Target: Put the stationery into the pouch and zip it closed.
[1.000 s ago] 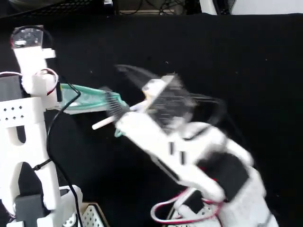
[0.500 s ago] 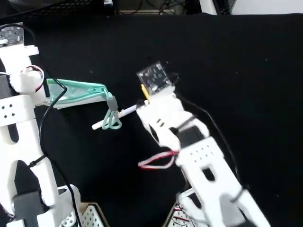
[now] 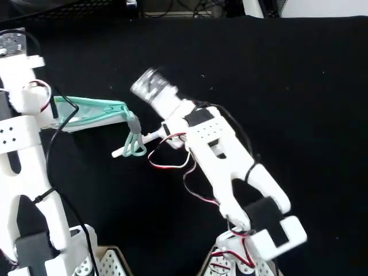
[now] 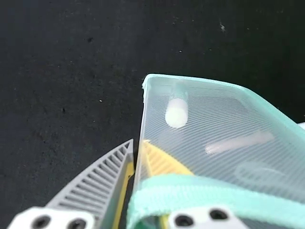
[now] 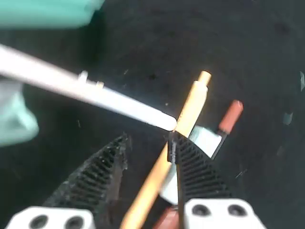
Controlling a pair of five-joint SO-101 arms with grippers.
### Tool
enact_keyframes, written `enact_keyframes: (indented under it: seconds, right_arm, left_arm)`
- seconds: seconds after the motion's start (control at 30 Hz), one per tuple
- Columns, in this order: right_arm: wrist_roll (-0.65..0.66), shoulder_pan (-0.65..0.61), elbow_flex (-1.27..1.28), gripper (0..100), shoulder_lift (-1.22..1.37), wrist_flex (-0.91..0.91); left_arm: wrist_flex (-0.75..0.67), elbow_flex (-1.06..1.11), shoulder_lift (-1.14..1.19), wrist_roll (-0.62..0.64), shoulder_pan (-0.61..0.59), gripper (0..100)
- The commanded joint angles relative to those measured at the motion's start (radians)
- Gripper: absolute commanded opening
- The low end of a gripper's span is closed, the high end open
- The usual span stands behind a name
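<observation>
Right arm (image 3: 218, 155) has swung round since the previous frames, and its wrist now turns toward the table's far-left corner; pouch has shifted a little to the left, white pen has not. Right claw (image 5: 148, 139): released, jaws well apart, gripping nothing. An orange pencil (image 5: 188, 112) runs through the gap against one jaw, and the tip of the white pen (image 5: 95, 93) touches that pencil. Red-capped piece (image 5: 231, 116) lies just beyond. Left claw (image 4: 138, 143): clenched on the edge of the pouch (image 4: 214, 138), holding it near the left edge of the table (image 3: 287, 86). The pen lies outside the pouch on the table, passing under the zip loop (image 3: 137, 146). Judgement: pen and pencil are light, stiff and smooth, so likely to roll or slip; take them mid-barrel, across the shaft. Pouch is thin and floppy; its mouth will probably sag unless held near the zip.
</observation>
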Motion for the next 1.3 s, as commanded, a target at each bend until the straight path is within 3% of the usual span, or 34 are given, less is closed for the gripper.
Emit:
enact_keyframes:
  seconds: [0.0, 0.6, 0.8, 0.9, 0.93, 1.27]
  right_arm:
    - [0.307, 0.008, -0.044, 13.4, 0.031, 0.029]
    - [0.394, -0.04, -0.364, 13.1, 0.45, 0.043]
    - [0.52, -0.04, -0.435, 12.4, 0.484, 0.253]
    - [0.537, -0.04, -0.469, 4.7, 0.49, 0.316]
    - [0.531, -0.037, -0.475, 1.1, 0.486, 0.327]
    - [0.241, -0.04, -0.383, 1.2, 0.272, 0.328]
  left_arm:
    - [-0.015, -0.002, -0.005, -0.005, -0.031, 3]
    - [-0.011, -0.002, -0.005, -0.005, -0.033, 3]
    - [-0.012, -0.002, -0.005, -0.005, -0.03, 3]
    - [-0.012, -0.002, -0.005, -0.005, -0.03, 3]
    - [-0.012, -0.002, -0.005, -0.005, -0.03, 3]
    - [-0.009, -0.002, -0.005, -0.005, -0.035, 3]
